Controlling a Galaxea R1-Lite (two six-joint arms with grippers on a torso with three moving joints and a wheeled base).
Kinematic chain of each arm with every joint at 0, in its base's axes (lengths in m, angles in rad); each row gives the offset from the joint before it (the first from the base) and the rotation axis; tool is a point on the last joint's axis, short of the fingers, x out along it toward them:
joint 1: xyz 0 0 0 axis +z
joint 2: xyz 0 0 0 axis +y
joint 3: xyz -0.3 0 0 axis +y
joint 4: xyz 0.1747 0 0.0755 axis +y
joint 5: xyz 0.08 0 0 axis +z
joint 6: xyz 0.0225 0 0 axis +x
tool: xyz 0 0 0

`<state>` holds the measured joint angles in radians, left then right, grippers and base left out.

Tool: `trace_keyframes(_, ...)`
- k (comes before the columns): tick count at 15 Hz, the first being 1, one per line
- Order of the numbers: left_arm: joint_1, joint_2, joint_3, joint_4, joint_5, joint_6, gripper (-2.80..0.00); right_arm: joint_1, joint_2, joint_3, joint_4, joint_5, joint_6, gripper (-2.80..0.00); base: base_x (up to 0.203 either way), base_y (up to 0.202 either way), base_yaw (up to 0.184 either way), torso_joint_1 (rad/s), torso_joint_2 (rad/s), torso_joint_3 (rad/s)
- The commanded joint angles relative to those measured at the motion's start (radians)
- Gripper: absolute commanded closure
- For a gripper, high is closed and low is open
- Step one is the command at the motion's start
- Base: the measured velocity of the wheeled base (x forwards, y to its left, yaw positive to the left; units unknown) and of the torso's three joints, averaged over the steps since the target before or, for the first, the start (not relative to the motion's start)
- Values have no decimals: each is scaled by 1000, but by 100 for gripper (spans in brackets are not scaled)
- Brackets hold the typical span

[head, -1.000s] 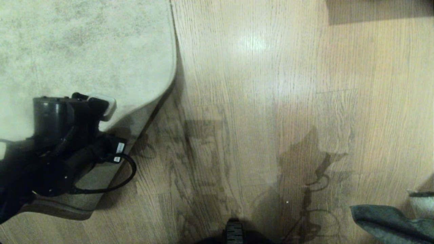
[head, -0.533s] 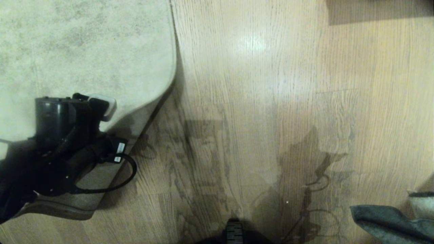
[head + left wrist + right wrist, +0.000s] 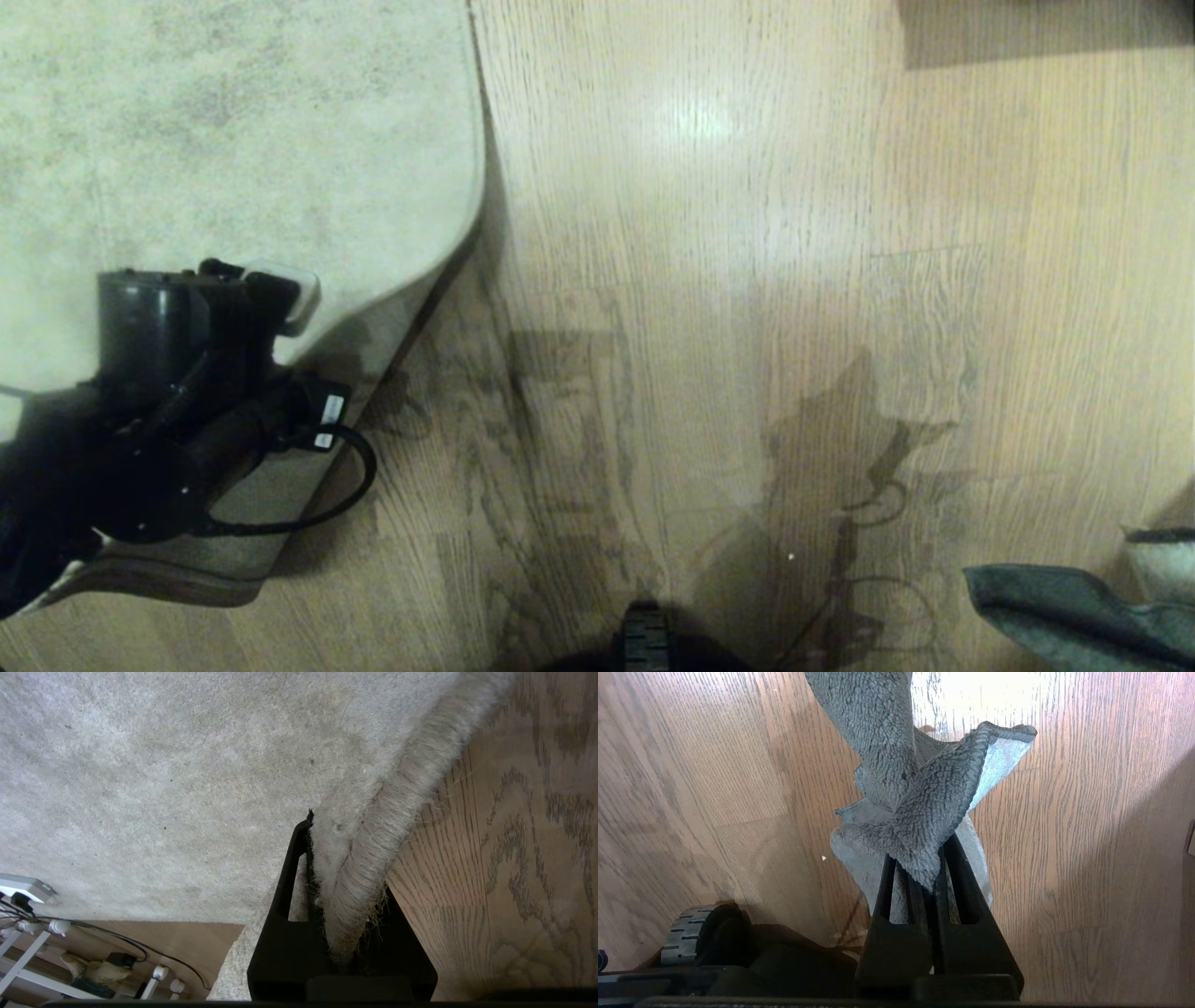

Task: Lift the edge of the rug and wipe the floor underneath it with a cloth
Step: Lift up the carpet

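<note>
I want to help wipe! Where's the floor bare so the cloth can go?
Bare floor lies between the lifted rug edge and the cloth, which the right gripper holds. It is crowded where the left gripper pinches the rug.

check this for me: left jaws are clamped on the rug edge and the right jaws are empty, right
Not quite. The right gripper is not empty: the right wrist view shows its jaws shut on the grey cloth above the floor. The left gripper is clamped on the rug edge, as you said.
</note>
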<state>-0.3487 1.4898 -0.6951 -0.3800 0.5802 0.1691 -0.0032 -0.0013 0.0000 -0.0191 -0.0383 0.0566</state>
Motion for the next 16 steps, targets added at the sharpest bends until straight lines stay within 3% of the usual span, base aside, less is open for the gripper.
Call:
trace_keyframes(1,1,0,0,-2,4,1,0,0,1,0,-1,0,0,0,0,0,0,0,0,0)
trace_keyframes(16,-9,-2,32,-2,6,1,0,0,1,0,-1,0,0,0,0,0,0,0,0,0)
